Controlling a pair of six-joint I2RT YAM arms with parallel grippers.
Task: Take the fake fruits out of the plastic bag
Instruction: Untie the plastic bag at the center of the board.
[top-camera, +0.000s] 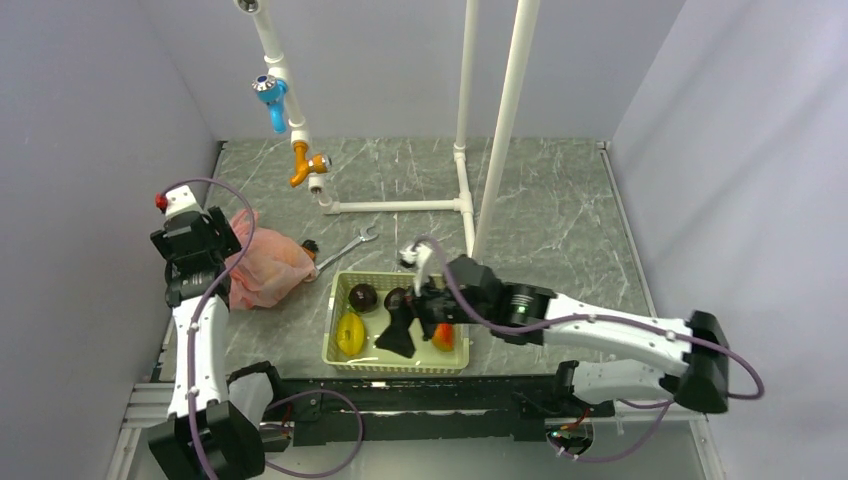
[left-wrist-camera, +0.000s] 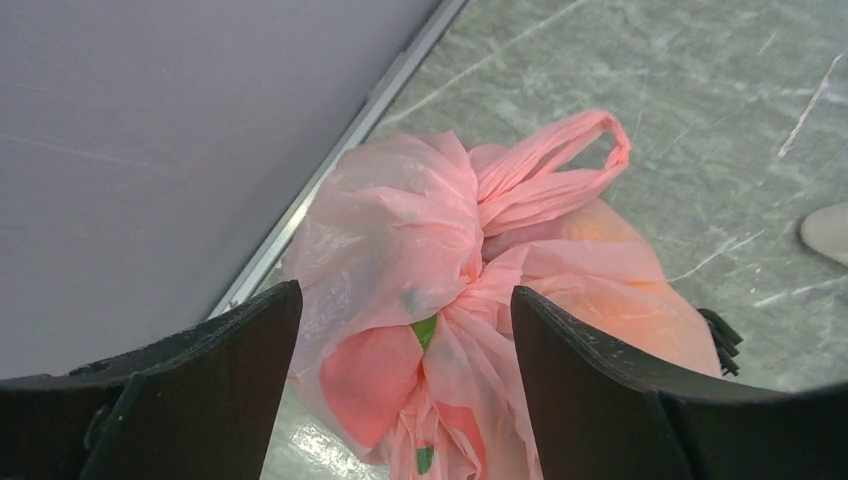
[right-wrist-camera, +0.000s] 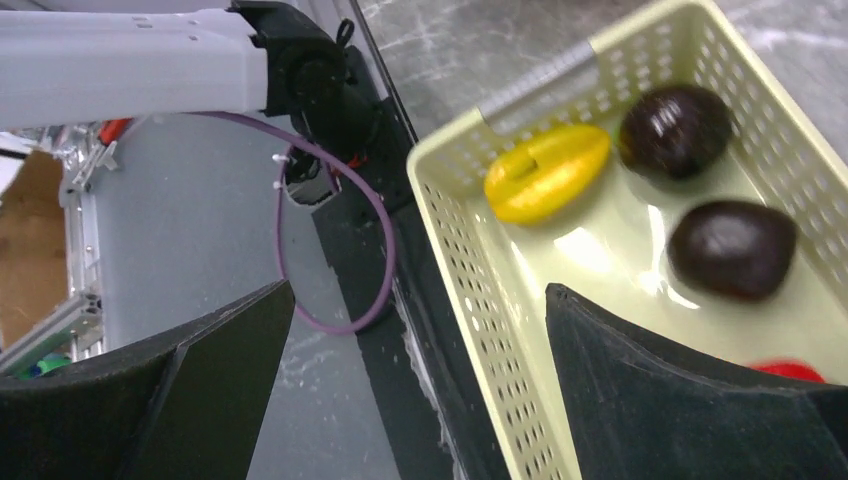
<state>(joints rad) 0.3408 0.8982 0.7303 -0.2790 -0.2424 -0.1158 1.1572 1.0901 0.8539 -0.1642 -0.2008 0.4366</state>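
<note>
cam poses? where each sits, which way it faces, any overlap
Top external: high behind the bases, looking down on the table; left arm and right arm show.
Left wrist: on the left gripper, looking down at the plastic bag; own open jaws show.
Right wrist: on the right gripper, looking down into the basket and toward the left arm; own open jaws show.
Shared: top and right wrist both see the basket's yellow fruit.

White arms (top-camera: 192, 345), black joints (top-camera: 190, 245), purple cables (right-wrist-camera: 391, 255)
</note>
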